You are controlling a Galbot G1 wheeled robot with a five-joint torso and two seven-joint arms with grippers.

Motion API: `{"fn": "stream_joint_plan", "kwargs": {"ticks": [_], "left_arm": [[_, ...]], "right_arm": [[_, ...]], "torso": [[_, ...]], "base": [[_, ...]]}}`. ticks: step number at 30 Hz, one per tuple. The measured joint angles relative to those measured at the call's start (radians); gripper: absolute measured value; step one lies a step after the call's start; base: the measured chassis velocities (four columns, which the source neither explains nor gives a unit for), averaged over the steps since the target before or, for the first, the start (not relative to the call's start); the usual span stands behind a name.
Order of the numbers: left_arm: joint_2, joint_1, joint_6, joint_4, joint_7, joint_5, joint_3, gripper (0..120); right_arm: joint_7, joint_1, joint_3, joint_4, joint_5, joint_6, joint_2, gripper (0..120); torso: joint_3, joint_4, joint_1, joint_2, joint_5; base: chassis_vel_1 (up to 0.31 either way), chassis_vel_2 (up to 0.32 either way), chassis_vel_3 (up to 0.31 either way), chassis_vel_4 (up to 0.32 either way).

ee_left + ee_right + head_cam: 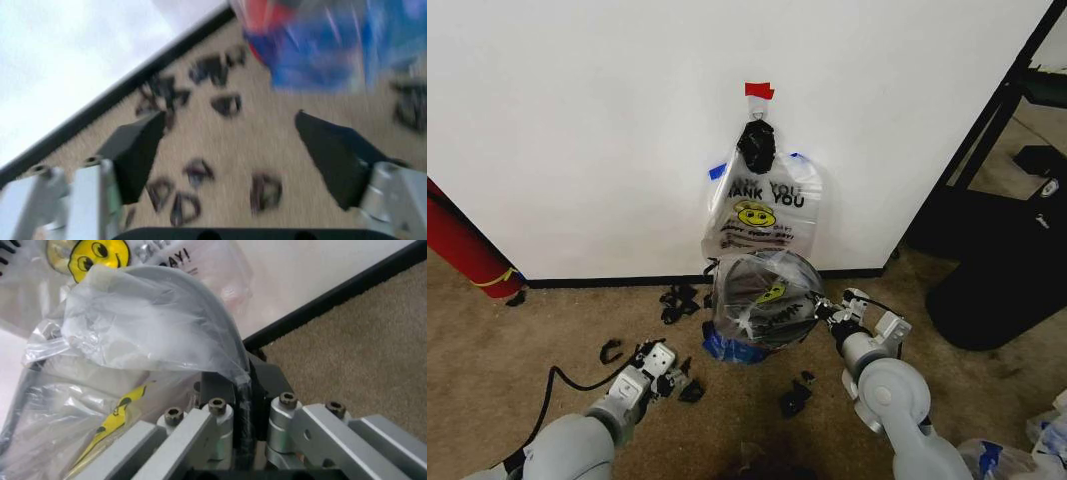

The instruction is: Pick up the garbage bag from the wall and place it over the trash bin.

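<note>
**Clear plastic going over the bin rim**

Thin plastic is bunching at our right tool (825,308), which is clamped shut on the garbage bag (767,300) and the rim beneath it. The bag is lying draped over the trash bin (727,345), just ahead of that tool and to its left, with the bunch of spare bags (762,205) hanging on the wall (577,120) beyond. Our left tool (670,368) is hovering low over the carpet (567,330) with its jaws spread wide and nothing between them, the bin ahead and to its right. To do this well, we are judging that the film should be drawn down evenly around the rim; tugging hard from one side risks tipping the bin or tearing the film.
</note>
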Motion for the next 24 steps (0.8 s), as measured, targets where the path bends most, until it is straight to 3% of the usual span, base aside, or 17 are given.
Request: {"fn": "stream_joint_plan", "kwargs": {"ticks": [3, 8, 10, 15, 24], "left_arm": [[-0.014, -0.054, -0.012, -0.012, -0.042, -0.058, 0.001, 88], [0.006, -0.206, -0.005, -0.042, -0.083, -0.205, 0.025, 68], [0.007, -0.214, -0.004, -0.046, -0.085, -0.217, 0.026, 66], [0.028, -0.305, 0.023, -0.102, -0.092, -0.379, 0.056, 43], [0.003, -0.419, 0.093, -0.084, -0.122, -0.519, 0.123, 10]], "right_arm": [[-0.004, -0.005, -0.001, 0.0, -0.023, 0.006, -0.001, 1], [-0.009, -0.013, -0.017, 0.0, -0.092, 0.029, 0.006, 1], [-0.01, -0.013, -0.019, 0.0, -0.101, 0.031, 0.007, 1], [-0.021, -0.016, -0.061, 0.003, -0.214, 0.058, 0.028, 1], [-0.063, -0.034, -0.082, 0.004, -0.364, 0.105, 0.042, 1]], "torso": [[0.0, -0.0002, 0.0, 0.0, -0.0002], [0.0, -0.0004, 0.0, 0.0, 0.0001], [0.0, -0.0003, 0.0, 0.0, 0.0001], [0.0, 0.0, 0.0, 0.0, 0.0003], [0.0, 0.0, 0.0, 0.0, 0.0]], "base": [[0.0, 0.0, 0.0, 0.0], [0.0, 0.0, 0.0, 0.0], [0.0, 0.0, 0.0, 0.0], [0.0, 0.0, 0.0, 0.0], [0.0, 0.0, 0.0, 0.0]]}}
